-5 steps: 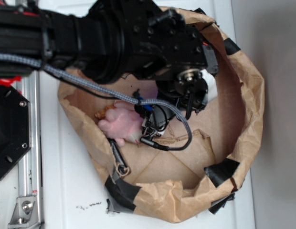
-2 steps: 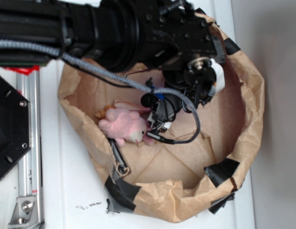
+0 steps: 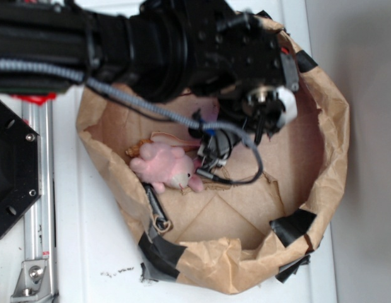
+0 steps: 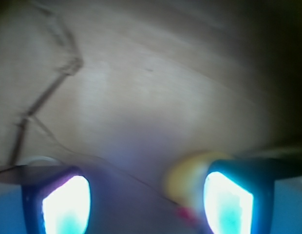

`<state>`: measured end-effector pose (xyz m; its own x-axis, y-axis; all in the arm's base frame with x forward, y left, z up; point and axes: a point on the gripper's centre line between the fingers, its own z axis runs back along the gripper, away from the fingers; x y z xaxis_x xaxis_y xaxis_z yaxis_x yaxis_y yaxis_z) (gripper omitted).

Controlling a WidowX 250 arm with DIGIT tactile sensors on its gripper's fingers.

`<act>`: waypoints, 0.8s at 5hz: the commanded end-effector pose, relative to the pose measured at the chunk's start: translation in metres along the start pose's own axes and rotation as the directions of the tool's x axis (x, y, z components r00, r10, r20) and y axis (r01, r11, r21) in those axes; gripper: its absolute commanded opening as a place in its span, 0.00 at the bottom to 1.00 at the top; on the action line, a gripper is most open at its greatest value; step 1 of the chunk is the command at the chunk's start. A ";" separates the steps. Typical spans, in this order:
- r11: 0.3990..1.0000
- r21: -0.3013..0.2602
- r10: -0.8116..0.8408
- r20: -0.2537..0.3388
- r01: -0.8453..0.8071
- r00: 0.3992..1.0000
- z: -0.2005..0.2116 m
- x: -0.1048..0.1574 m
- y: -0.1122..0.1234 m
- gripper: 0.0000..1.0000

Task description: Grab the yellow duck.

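Note:
In the wrist view the yellow duck (image 4: 187,179) is a blurred yellow lump with a red beak, low in the frame and just inside the right finger (image 4: 229,200). My gripper (image 4: 148,197) is open, and its jaws stand wide apart over the brown paper floor. The left finger (image 4: 66,204) is well away from the duck. Whether the right finger touches the duck I cannot tell. In the exterior view the black arm (image 3: 195,50) reaches into the paper bag (image 3: 331,145) and hides the duck and part of the gripper.
A pink plush bunny (image 3: 163,165) lies at the bag's left side, next to a small orange-brown item (image 3: 135,150). A grey cable (image 3: 139,101) loops under the arm. The bag's crumpled walls carry black tape (image 3: 295,222). A metal rail (image 3: 36,189) runs along the left.
In the exterior view the arm's wrist has shifted right and toward the bag's far wall, uncovering more of the pink bunny. The bunny has not moved.

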<state>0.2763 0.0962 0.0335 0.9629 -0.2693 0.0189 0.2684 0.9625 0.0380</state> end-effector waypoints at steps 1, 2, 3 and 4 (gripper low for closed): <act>0.996 0.062 0.065 0.050 -0.068 0.997 0.022 -0.006 0.015 1.00; 0.996 0.058 0.061 0.052 -0.064 0.997 0.024 -0.004 0.015 1.00; 0.997 0.055 0.057 0.063 -0.060 0.996 0.026 -0.004 0.013 1.00; 0.999 0.029 0.026 0.065 -0.028 0.998 0.029 -0.004 0.003 1.00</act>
<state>0.2674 0.1019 0.0435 0.9727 -0.2301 0.0294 0.2299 0.9732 0.0114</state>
